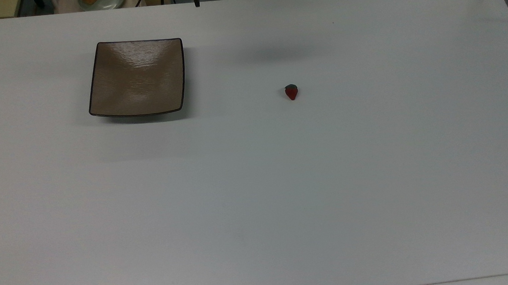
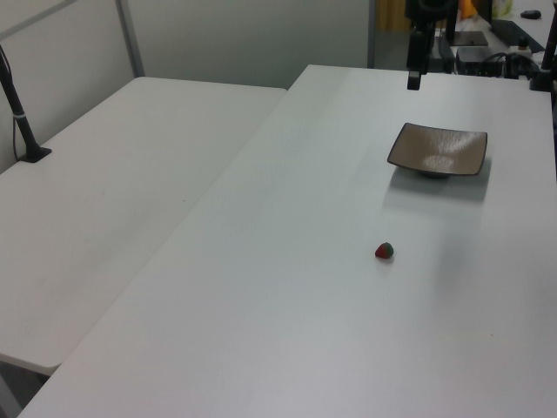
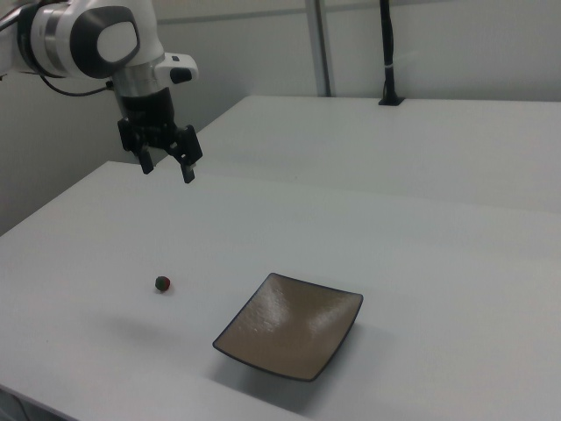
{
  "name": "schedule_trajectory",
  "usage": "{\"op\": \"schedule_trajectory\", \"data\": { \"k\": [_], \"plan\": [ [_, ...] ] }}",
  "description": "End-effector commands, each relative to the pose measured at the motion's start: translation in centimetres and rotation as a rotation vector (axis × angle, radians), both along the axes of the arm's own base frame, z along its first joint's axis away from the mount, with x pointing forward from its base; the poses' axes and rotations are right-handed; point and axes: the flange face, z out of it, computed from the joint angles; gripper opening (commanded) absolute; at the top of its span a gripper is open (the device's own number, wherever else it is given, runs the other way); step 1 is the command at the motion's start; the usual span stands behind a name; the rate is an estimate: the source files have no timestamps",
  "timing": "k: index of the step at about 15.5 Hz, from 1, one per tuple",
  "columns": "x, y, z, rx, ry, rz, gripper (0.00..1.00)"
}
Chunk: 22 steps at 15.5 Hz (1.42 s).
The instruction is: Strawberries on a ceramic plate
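Observation:
A tiny red strawberry (image 1: 291, 92) with a green cap lies on the white table, right of the plate in the top view; it also shows as strawberry (image 2: 385, 252) and strawberry (image 3: 162, 283). The square brown ceramic plate (image 1: 136, 77) sits bare, seen too as plate (image 2: 437, 150) and plate (image 3: 290, 325). My gripper (image 3: 166, 168) hangs open high above the table in the right view, well above and behind the strawberry, holding nothing. One finger (image 2: 414, 80) shows in the left view's top.
The white table (image 1: 257, 195) stretches wide around both things. A second white table (image 2: 122, 200) adjoins it on the left view's left. A black camera post (image 3: 387, 53) stands at the back in the right view.

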Motion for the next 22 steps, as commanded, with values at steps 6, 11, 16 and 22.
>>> {"op": "schedule_trajectory", "data": {
  "k": [6, 11, 16, 22],
  "plan": [
    [0.2, 0.5, 0.5, 0.0, -0.008, 0.016, 1.0],
    [0.4, 1.9, -0.4, 0.012, 0.01, 0.027, 1.0],
    [0.7, 7.8, -3.4, 0.013, 0.028, 0.112, 1.0],
    [1.4, 11.9, -7.3, 0.015, 0.034, 0.149, 1.0]
  ]
}}
